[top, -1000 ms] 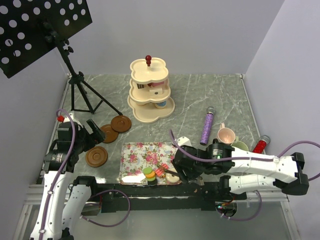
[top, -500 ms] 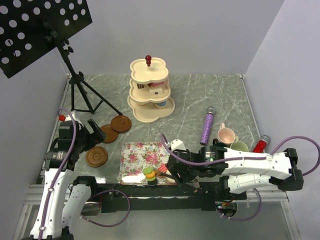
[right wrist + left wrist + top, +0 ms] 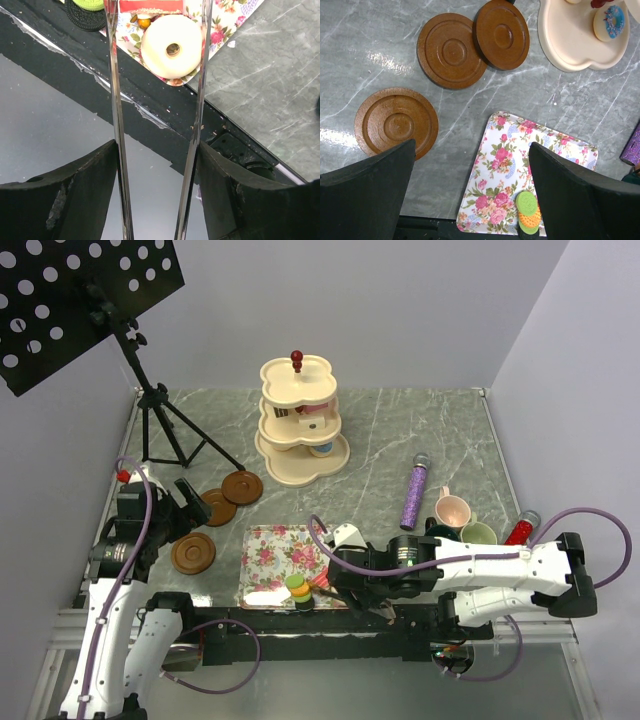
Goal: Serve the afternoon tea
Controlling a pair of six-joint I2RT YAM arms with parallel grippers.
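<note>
Left claw (image 3: 472, 197) hangs spread wide and empty above three brown round ridged saucers (image 3: 396, 122). Right claw (image 3: 159, 20), thin metal jaws parted, frames the white ring doughnut (image 3: 172, 47) at the near corner of the rectangular floral tray (image 3: 505, 150). Step in hand is likely picking the red-and-white sweet beyond that doughnut: lower, close, then carry to the cream three-tier stand (image 3: 290, 475) further back. Grey veined marble table (image 3: 420, 440), pale lilac walls.

Cream three-tier stand (image 3: 285, 473) upright at the back, a blue-iced doughnut (image 3: 610, 22) on its lowest tier. Three brown saucers (image 3: 193, 553) lie flat at left, two overlapping. Stacked macarons (image 3: 298, 590) and a white doughnut (image 3: 172, 46) lie near the front edge. Pink mug (image 3: 452, 510) and green mug (image 3: 479, 533) stand upright at right.
</note>
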